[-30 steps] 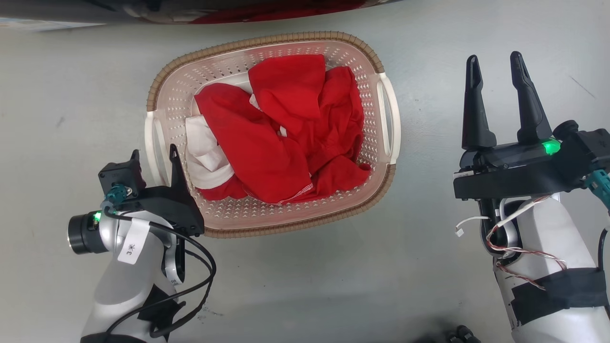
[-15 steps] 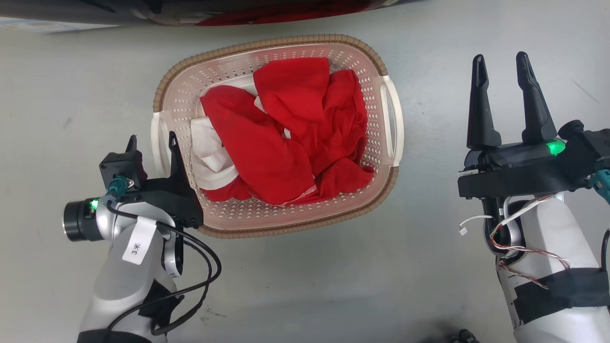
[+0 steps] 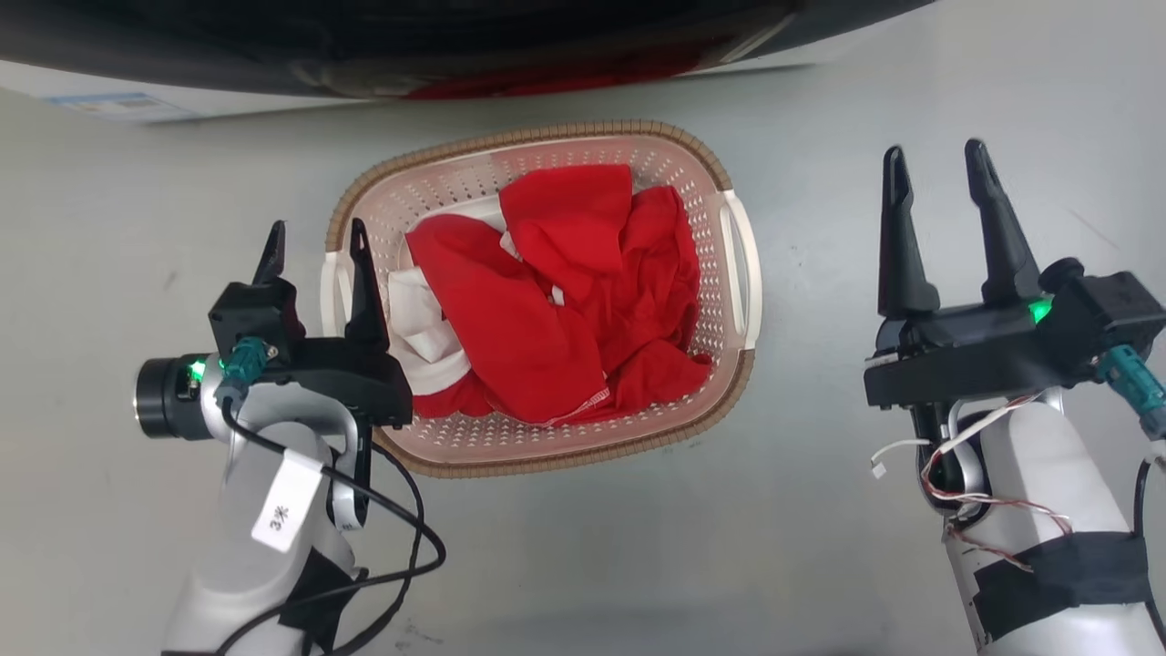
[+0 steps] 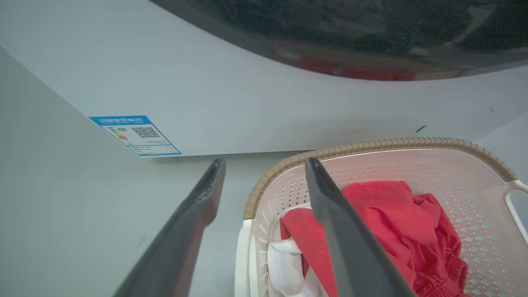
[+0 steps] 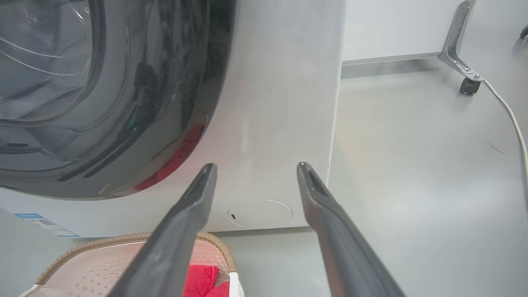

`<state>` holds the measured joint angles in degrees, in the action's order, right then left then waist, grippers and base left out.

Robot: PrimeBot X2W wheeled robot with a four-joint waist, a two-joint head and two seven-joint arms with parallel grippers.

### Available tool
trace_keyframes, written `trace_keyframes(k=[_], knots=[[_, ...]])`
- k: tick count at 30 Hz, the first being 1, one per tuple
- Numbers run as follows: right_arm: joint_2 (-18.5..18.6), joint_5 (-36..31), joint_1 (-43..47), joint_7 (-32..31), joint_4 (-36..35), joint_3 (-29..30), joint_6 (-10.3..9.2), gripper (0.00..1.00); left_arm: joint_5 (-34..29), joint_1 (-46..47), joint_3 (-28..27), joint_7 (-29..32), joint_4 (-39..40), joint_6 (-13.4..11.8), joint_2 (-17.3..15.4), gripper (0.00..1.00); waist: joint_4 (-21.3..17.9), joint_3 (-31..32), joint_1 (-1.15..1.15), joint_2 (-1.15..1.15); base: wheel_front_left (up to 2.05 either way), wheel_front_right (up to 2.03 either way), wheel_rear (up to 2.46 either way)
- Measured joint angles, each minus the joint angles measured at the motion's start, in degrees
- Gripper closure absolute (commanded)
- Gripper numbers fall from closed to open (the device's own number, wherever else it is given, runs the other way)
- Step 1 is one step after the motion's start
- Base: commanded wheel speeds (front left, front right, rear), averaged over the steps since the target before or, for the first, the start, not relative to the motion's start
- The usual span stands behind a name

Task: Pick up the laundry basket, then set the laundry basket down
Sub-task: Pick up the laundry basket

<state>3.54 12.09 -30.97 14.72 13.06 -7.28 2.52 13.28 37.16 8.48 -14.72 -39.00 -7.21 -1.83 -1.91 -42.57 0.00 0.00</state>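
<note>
Cream-white perforated plastic laundry basket (image 3: pixel 510 435), brown woven-look rim, sits on grey floor (image 3: pixel 638 565) just before white washing machine (image 5: pixel 272 123). Red clothes (image 3: pixel 565 301) and white cloth (image 3: pixel 419 319) inside. Left gripper (image 3: pixel 317 228): fingers spread, straddling left white handle (image 3: pixel 332 292). Right gripper (image 3: pixel 934 150): fingers spread, empty, well apart on basket's right.

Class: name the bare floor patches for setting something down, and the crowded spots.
Free: floor between the laundry basket and the right claw; floor on the basket's near side. Crowded: the strip by the washing machine; the left claw straddling the basket's left handle.
</note>
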Motion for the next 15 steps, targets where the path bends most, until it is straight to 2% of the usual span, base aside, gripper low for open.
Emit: trace_keyframes(k=[15], knots=[[-0.1,-0.6,6.8,0.0,2.0,-0.2,0.35,0.0,0.8,-10.8,2.1,0.0,10.2,0.0,-0.1,0.0,0.8,10.9,-0.01,0.0,0.0,0.0,0.0]])
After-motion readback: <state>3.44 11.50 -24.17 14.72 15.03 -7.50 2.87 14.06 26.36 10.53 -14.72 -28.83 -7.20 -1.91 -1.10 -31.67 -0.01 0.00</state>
